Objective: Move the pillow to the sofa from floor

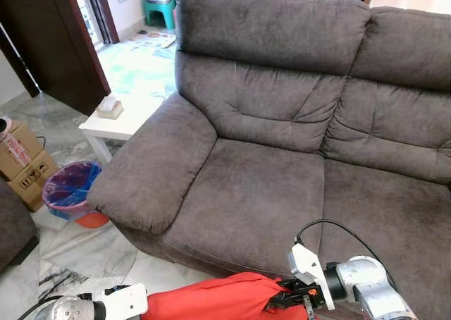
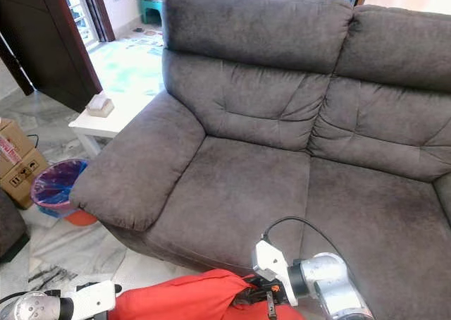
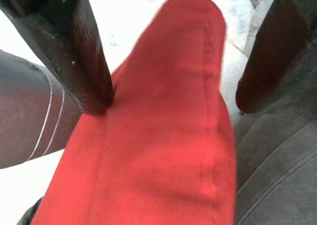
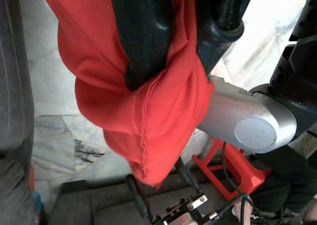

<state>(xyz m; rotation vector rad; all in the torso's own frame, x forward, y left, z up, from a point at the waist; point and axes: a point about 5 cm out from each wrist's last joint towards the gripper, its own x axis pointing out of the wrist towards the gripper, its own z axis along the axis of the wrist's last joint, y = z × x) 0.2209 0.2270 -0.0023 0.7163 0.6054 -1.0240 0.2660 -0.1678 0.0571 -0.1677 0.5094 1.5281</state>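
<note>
A red pillow [image 1: 211, 299] hangs low in front of the grey sofa [image 1: 261, 186], just before its seat edge and off the floor. My right gripper [image 1: 285, 300] is shut on the pillow's right end, with bunched red fabric [image 4: 148, 96] pinched between its black fingers [image 4: 141, 41]. At the pillow's left end is my left gripper [image 3: 171, 103]. Its fingers stand wide with the pillow's seamed edge [image 3: 163, 150] filling the gap between them, and one finger [image 3: 81, 61] presses the cloth. The sofa seat is bare.
Left of the sofa arm [image 1: 151, 175] stands a white side table [image 1: 130, 122] with a tissue box [image 1: 109, 108]. A bin with a blue liner [image 1: 69, 187] and a cardboard box [image 1: 21, 161] sit on the marble floor [image 1: 91, 253]. A dark door [image 1: 63, 45] is behind.
</note>
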